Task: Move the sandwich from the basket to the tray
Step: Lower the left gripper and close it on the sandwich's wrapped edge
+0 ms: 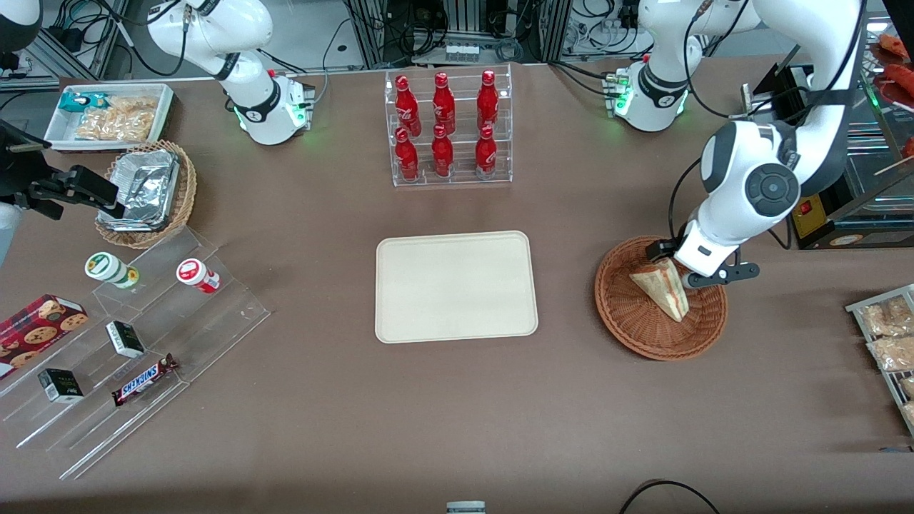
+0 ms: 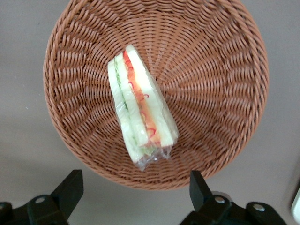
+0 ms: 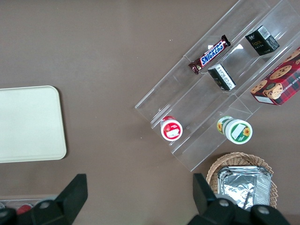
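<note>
Counts first, moving from the parked arm's end of the table toward the working arm's. One white bin (image 1: 108, 116) holds snack packets, and nearer the front camera sits one tan wicker basket (image 1: 185, 200) with a single foil container (image 1: 145, 187) in it. Nearer still, one clear stepped shelf (image 1: 136, 357) carries two round tubs, one green-lidded (image 1: 109, 269) and one red-lidded (image 1: 196, 275), two small dark boxes (image 1: 125, 338), one candy bar (image 1: 144, 379), and one red cookie box (image 1: 37, 325) at its end. At the table's middle, one clear rack (image 1: 449, 126) holds six red bottles (image 1: 443, 150) in two rows of three. Nearer the camera than the rack lies one cream tray (image 1: 455, 285), flat and bare.

Toward the working arm's end sits one reddish-brown basket (image 1: 660, 298), well apart from the tray. One sandwich (image 1: 664, 287) lies in it, a plastic-wrapped wedge with its filling stripe facing up, as the left wrist view shows (image 2: 140, 124).

The left arm bends down over this basket, its gripper (image 1: 696, 275) hanging well above the basket's rim farther from the camera, beside the sandwich. Its two dark fingers (image 2: 69, 190) are spread wide, holding nothing and touching neither sandwich nor wicker.
</note>
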Motion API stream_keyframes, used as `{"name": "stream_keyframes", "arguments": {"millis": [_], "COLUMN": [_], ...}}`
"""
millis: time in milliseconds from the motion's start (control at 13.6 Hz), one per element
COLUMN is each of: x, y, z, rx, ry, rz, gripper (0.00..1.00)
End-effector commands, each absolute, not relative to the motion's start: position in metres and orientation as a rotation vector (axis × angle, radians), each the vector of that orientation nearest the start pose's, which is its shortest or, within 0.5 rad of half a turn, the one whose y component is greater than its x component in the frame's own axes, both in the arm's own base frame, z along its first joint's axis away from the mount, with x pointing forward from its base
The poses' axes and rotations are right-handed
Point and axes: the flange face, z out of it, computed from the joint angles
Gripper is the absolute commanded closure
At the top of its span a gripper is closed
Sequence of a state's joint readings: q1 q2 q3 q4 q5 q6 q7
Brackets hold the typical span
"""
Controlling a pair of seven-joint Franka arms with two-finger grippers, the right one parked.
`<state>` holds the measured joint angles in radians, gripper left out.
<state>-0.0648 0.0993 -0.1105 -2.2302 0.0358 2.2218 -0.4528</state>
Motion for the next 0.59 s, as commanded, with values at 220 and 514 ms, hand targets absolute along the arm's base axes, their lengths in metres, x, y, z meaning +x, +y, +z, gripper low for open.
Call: {"name": "stream_keyframes", "arguments": {"millis": [220,514], "x": [0.532,0.533], "y": [-0.099,-0.096], "z": [0.295,0.275], "rx": [-2.935,-2.927], "ry": [-1.083,-1.088], "rz": [0.005,0.033], "gripper": [0.00,0.00]}}
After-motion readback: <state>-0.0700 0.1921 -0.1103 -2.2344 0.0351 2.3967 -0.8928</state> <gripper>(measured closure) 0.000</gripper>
